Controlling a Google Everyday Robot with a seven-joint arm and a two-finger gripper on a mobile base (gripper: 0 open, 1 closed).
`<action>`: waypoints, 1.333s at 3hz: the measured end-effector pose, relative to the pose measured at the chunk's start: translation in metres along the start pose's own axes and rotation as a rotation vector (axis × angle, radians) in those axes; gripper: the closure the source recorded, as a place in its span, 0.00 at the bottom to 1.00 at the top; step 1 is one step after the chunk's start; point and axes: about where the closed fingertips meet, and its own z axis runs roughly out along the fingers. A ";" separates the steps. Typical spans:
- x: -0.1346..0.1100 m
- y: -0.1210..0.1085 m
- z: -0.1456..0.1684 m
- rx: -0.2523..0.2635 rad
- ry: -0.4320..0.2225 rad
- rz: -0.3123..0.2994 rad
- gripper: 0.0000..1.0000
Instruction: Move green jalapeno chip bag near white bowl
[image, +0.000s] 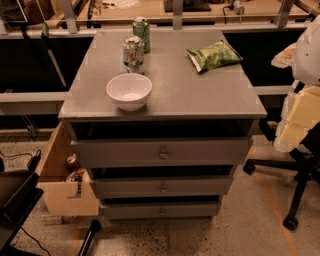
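The green jalapeno chip bag (214, 55) lies flat at the back right of the grey cabinet top (200, 95). The white bowl (129, 91) stands upright at the front left of the same top, well apart from the bag. My gripper (296, 120) shows as pale, cream-coloured parts at the right edge of the view. It is beside the cabinet's right side, below and to the right of the bag, and touches nothing on the top.
Two soda cans stand behind the bowl, one pale green (133, 52) and one darker green (142, 34). The cabinet has three drawers (162, 152). An open cardboard box (62, 180) with a can and wrappers stands at its left. An office chair base (295, 195) stands at the right.
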 end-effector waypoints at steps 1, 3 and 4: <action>-0.002 -0.005 -0.001 0.018 -0.012 0.007 0.00; -0.002 -0.110 0.023 0.159 -0.325 0.125 0.00; -0.008 -0.187 0.032 0.277 -0.530 0.235 0.00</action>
